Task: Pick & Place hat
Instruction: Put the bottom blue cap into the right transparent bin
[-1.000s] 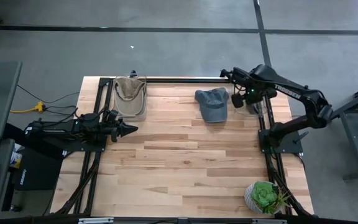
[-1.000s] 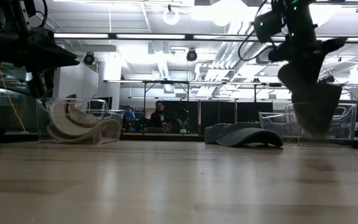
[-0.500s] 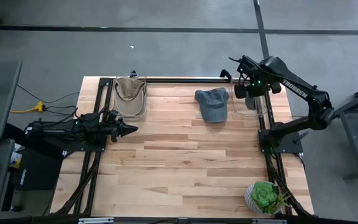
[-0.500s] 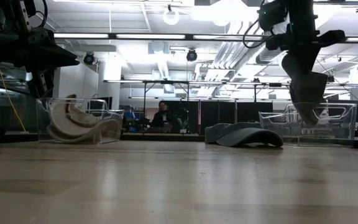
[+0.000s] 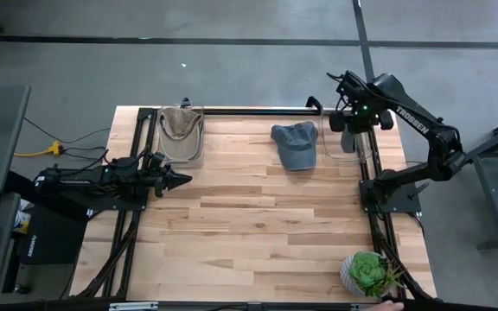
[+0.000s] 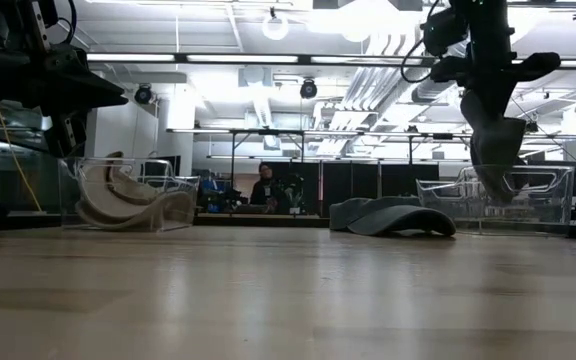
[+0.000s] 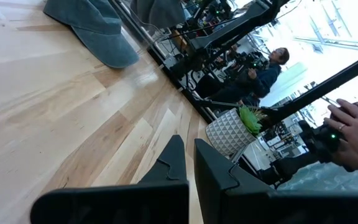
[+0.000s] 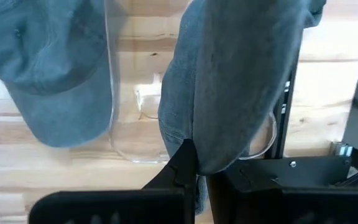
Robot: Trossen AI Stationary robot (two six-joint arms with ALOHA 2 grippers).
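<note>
Hanging over the clear bin (image 5: 346, 142) at the upper right of the high view, our right gripper (image 8: 199, 163) has its fingers clamped on a grey-blue hat (image 8: 241, 81); the cloth drapes down from the fingers, and in the low view it dangles at the upper right, its lower end about level with the bin's rim (image 6: 528, 180); whether it touches the rim we cannot tell. A second grey-blue hat (image 5: 295, 143) lies flat on the desk (image 5: 258, 225) just beside that bin, toward the middle of the frame; a tan hat (image 5: 181, 128) sits in another clear bin (image 5: 181, 138) at the upper left. Our left gripper (image 5: 180, 180) waits well above the left part of the desk, fingers pressed together on nothing.

We judge the task well along for this hat: the pick is done, the carry has reached the bin, and what remains is to lower the hat inside and let go. The hat on the desk looks like further work, if it too belongs in a bin. A potted plant (image 5: 367, 273) stands at the lower right, well apart from everything.
</note>
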